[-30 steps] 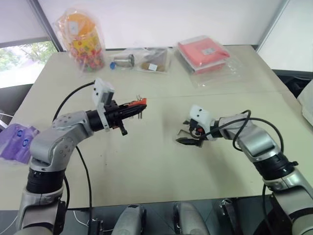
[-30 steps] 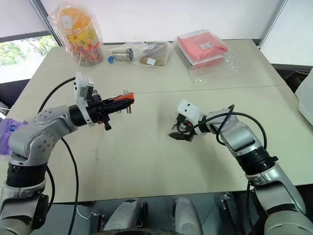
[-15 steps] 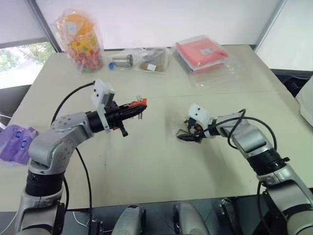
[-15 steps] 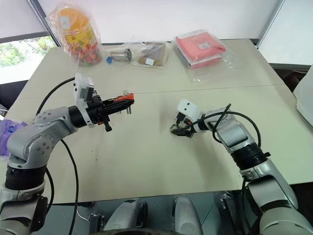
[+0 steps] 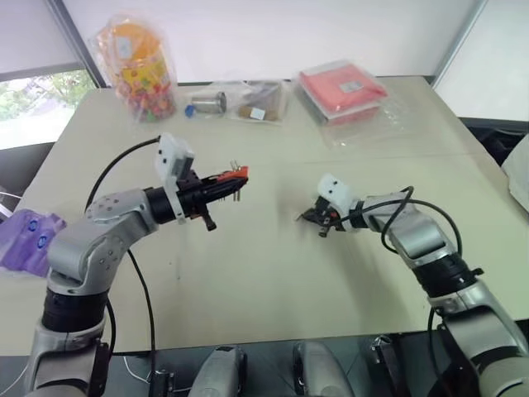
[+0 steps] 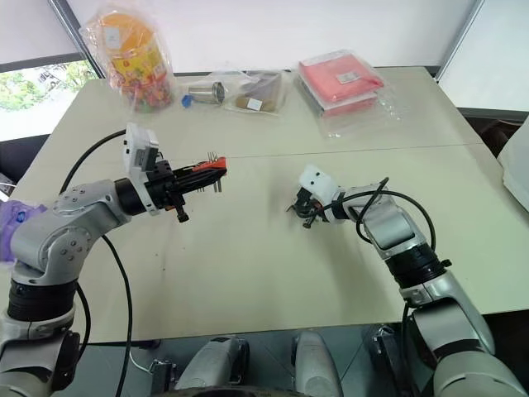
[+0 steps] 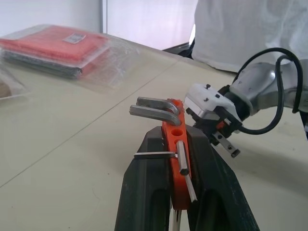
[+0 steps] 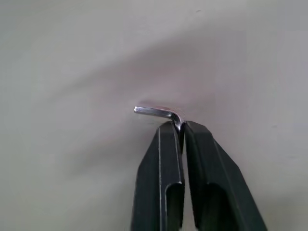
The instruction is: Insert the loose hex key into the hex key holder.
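End effector, right (image 8: 182, 126): fingers clenched on the loose hex key (image 8: 158, 111), gripping it at the bend; the short bent end juts sideways past the fingertips. In the head views this end effector sits just right of counter centre, down at the counter (image 5: 273, 281), pointing toward 9 o'clock.

End effector, left (image 7: 179, 144): clenched on the hex key holder (image 7: 174, 159), a red-orange block pinched between the two black fingers. Several metal keys protrude from the block, two thick bent ones at its far end and thinner ones along its face. In the head views the holder (image 5: 229, 177) sits left of centre, held above the counter, aimed toward 3 o'clock. The two end effectors face each other, well apart.

Counter, far edge:
- bag of colourful sweets (image 5: 136, 66), at 11 o'clock;
- clear packets with small items (image 5: 238, 101), at 12 o'clock;
- pink-red packet in clear plastic (image 5: 343, 87), at 1 o'clock.

Counter, left edge: purple packet (image 5: 25, 240), at 9 o'clock.
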